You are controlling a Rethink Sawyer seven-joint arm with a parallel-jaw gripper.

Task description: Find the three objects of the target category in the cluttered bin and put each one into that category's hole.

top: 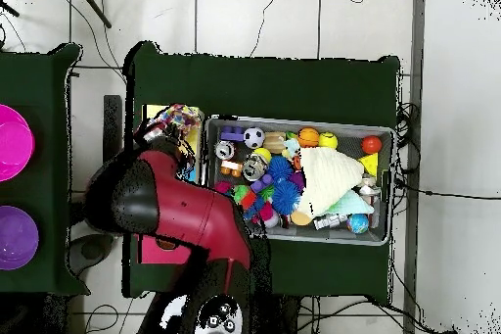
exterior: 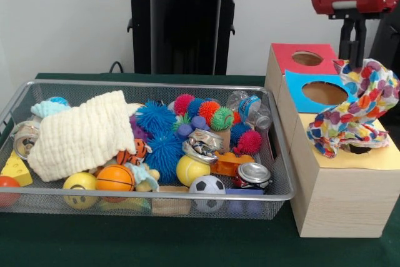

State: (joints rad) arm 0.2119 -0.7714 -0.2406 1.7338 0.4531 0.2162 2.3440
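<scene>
My gripper [exterior: 357, 60] hangs at the right, over the pale wood box with the yellow panel [exterior: 382, 154]. It is shut on a white cloth printed with coloured patches [exterior: 353, 107]. The cloth hangs down, and its lower folds rest on the yellow panel and cover most of the round hole [exterior: 360, 149]. In the overhead view the cloth [top: 179, 115] shows at the end of the red arm [top: 166, 203], left of the wire mesh bin [top: 294, 121]. The bin [exterior: 156, 197] is full of clutter. No other patterned cloth shows in it.
A cream waffle cloth [exterior: 81, 132] and a mint-green cloth [exterior: 47, 109] lie at the bin's left, among balls, spiky balls [exterior: 156, 120], crushed cans [exterior: 253, 174] and a bottle [exterior: 250, 107]. The blue-panelled hole [exterior: 324, 92] and the red-panelled hole [exterior: 307, 58] lie behind the yellow one.
</scene>
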